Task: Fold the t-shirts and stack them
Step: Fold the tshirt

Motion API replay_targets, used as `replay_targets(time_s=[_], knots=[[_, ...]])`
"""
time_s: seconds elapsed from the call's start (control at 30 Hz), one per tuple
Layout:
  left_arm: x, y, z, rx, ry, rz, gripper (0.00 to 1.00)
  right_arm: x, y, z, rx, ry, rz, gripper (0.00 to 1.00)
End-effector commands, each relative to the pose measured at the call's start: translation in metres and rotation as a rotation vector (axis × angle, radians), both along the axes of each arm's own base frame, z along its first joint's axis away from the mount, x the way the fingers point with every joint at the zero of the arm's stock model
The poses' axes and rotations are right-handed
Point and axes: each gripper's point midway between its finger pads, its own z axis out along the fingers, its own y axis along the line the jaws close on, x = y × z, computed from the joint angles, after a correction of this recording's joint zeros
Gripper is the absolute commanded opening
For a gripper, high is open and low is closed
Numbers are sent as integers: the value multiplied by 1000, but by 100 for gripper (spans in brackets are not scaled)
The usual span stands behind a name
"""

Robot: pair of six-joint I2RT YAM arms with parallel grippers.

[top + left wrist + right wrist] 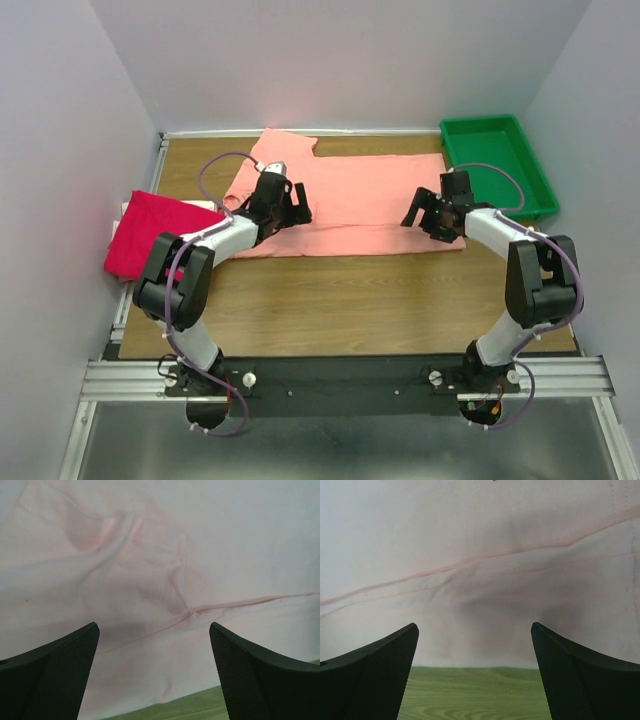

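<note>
The salmon pink t-shirt [360, 200] lies partly folded across the back middle of the table. It fills the left wrist view [160, 555] and the right wrist view [480, 555], where it looks pale. My left gripper [290, 212] is open and empty, low over the shirt's near left edge. My right gripper [428, 222] is open and empty, low over the shirt's near right edge. The magenta-red t-shirt [150, 235] lies folded at the table's left edge, left of my left arm.
A green plastic tray [497, 165] stands at the back right corner, close behind my right gripper. Bare wood table [350, 300] lies in front of the pink shirt. White walls close in the left, back and right sides.
</note>
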Motion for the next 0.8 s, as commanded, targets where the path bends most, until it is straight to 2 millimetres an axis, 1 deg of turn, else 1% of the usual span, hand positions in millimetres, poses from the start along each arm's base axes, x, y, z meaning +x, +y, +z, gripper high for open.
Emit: replay_targets(time_s=[0.0, 0.03, 0.1, 0.17, 0.2, 0.27, 0.3, 0.33, 0.37, 0.4, 0.43, 0.47, 0.53, 0.57, 0.6, 0.63, 0.67, 0.7, 0.73, 0.77], knots=[[-9, -11, -15, -34, 30, -20, 98, 17, -1, -13, -46, -1, 11, 100], [-12, -11, -18, -35, 37, -20, 98, 15, -5, -17, -61, 10, -3, 100], [-23, -10, -30, -30, 69, -9, 98, 4, -10, -30, -75, 42, -24, 100], [-33, -10, -39, -28, 92, -7, 98, -6, -13, -35, -81, 60, -46, 100], [-45, -8, -50, -28, 123, 2, 98, -20, -17, -42, -87, 84, -54, 100], [-59, -8, -58, -25, 145, 5, 98, -34, -24, -47, -109, 99, -92, 100], [-74, -8, -66, -16, 166, 1, 98, -47, -27, -54, -112, 124, -100, 100], [-81, -8, -69, -24, 182, 14, 98, -53, -26, -52, -103, 120, -98, 100], [-95, -5, -77, -15, 204, 15, 98, -58, -26, -51, -92, 118, -108, 100], [-103, -8, -74, -10, 199, 12, 98, -73, -27, -60, -89, 147, -111, 100], [-111, -10, -75, -25, 215, 24, 98, -77, -25, -53, -71, 130, -105, 100], [-125, -6, -82, -13, 239, 28, 98, -82, -24, -53, -63, 129, -105, 100], [-144, -8, -78, -27, 255, 57, 98, -97, -26, -52, -56, 127, -114, 100], [-159, -1, -86, -13, 288, 76, 98, -103, -27, -53, -52, 131, -122, 100], [-165, 1, -86, -17, 297, 107, 98, -107, -28, -52, -45, 128, -132, 100], [-178, 7, -84, 13, 310, 133, 98, -120, -29, -58, -48, 156, -136, 100], [-184, 8, -82, 3, 318, 146, 98, -122, -29, -52, -33, 134, -150, 100], [-193, 12, -85, 6, 329, 154, 98, -126, -29, -51, -29, 130, -154, 100], [-197, 12, -78, -23, 317, 147, 98, -132, -30, -52, -29, 138, -158, 100], [-202, 10, -77, -43, 319, 142, 98, -136, -31, -51, -27, 137, -161, 100]])
